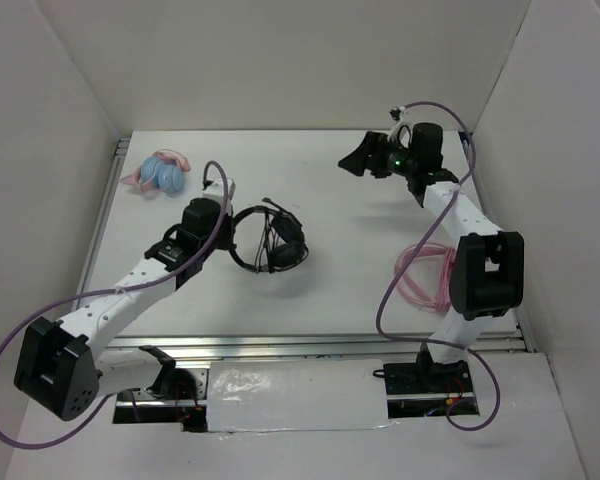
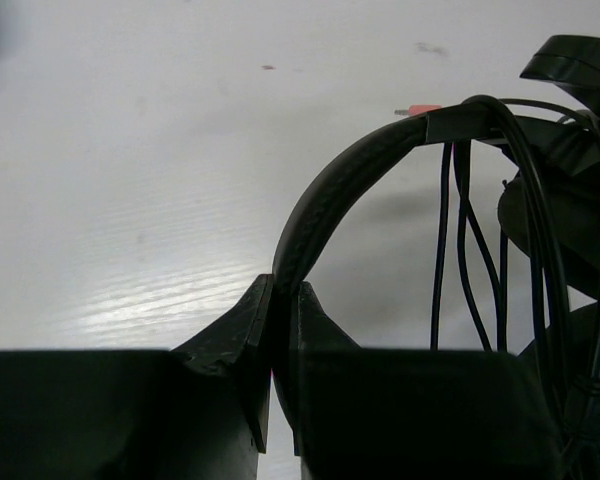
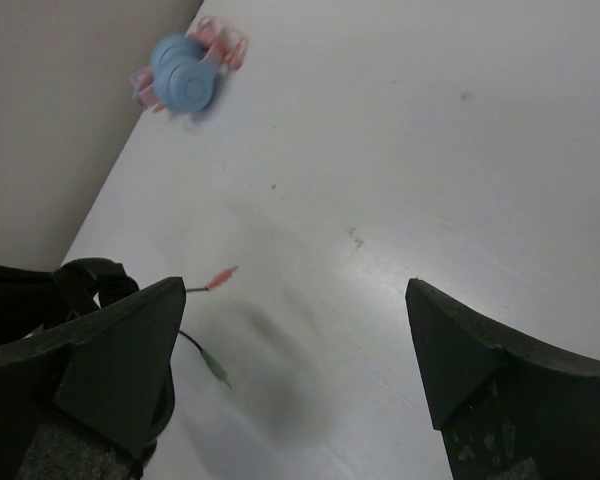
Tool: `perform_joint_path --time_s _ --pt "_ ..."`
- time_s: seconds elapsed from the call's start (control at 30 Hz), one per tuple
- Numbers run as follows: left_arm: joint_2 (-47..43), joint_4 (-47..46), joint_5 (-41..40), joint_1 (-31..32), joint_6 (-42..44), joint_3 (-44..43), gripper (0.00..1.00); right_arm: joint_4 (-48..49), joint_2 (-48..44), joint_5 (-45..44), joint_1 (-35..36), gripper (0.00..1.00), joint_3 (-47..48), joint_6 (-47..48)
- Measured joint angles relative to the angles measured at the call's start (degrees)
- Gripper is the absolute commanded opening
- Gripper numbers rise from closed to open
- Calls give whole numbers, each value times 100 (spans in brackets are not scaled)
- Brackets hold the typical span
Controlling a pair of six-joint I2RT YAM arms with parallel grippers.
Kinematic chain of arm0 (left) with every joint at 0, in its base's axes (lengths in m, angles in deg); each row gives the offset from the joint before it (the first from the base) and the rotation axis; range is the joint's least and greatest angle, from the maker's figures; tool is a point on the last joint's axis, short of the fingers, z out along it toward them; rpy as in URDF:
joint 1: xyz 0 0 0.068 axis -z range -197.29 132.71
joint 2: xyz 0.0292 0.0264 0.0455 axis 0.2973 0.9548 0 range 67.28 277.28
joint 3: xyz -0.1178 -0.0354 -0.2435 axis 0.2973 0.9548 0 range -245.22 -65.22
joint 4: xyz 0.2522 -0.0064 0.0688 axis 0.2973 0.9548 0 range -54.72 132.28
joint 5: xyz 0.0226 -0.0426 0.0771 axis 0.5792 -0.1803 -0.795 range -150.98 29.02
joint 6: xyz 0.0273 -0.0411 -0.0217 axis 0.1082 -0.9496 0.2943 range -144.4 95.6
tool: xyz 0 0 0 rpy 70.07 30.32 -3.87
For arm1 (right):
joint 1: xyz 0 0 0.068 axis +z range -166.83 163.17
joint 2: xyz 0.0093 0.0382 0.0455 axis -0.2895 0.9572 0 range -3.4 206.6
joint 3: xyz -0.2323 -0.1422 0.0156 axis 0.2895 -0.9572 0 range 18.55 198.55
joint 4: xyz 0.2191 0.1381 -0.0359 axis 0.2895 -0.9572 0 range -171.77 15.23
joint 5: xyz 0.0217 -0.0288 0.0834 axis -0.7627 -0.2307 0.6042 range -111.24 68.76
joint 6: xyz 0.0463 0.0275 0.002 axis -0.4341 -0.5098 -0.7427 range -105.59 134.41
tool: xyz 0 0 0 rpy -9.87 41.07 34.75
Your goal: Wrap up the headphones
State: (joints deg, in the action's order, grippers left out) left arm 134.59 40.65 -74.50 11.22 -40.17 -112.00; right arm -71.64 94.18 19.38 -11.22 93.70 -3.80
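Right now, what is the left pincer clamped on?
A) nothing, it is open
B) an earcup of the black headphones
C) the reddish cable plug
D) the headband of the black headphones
D: the left wrist view shows the left pincer shut with the headband of the black headphones rising from between its fingers.

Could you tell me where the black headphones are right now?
In the top view the black headphones are left of centre of the table, headband pinched in the left end effector, the light blue and pink headphones farther back-left.
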Motion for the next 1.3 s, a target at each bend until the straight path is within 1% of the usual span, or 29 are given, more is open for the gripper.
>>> perform_joint_path --time_s 0.1,0.2,0.23,0.37,0.43,0.57,0.7,1.0,1.03,1.1,1.17,1.2,1.23,1.27,1.3 --pt "197 149 -153 -601 -376 -79 0 90 -15 -337 -210 100 -2 -179" --pt "409 195 -334 -1329 -807 -103 0 28 -142 -885 -223 100 -59 -240" --pt "483 199 -387 -1519 -922 -103 0 0 -197 -949 -223 100 -70 -243" --pt "848 219 -662 -2444 -1495 -103 0 -66 -592 -1408 -251 100 -282 -249" --pt "1005 247 -850 -2798 -1746 -103 0 -114 -846 -1578 -302 100 -459 -243" --pt "1357 192 -962 -3501 -2184 -111 0 -190 -1115 -1832 -372 100 -566 -181" --pt "1875 199 -1071 -4033 -2518 -284 0 -190 -1204 -2006 -391 100 -710 -127" --pt "2420 256 -1217 -4548 -3119 -542 0 -328 -1207 -2070 -485 100 -1043 -35" --pt "2492 317 -1250 -4572 -3154 -619 9 -328 -1209 -2079 -487 100 -1075 -17" --pt "2618 428 -1320 -4605 -3250 -752 23 -358 -1217 -2094 -490 100 -1117 4" --pt "2656 505 -1357 -4605 -3307 -800 40 -361 -1248 -2140 -490 100 -1167 28" --pt "2653 529 -1349 -4605 -3362 -798 45 -369 -1279 -2164 -490 100 -1193 37" --pt "2634 531 -1353 -4599 -3388 -793 55 -391 -1314 -2184 -490 100 -1200 55" --pt "2610 529 -1353 -4590 -3410 -778 62 -398 -1349 -2192 -490 100 -1202 72" --pt "2551 509 -1351 -4586 -3421 -732 67 -411 -1388 -2201 -490 100 -1202 81"
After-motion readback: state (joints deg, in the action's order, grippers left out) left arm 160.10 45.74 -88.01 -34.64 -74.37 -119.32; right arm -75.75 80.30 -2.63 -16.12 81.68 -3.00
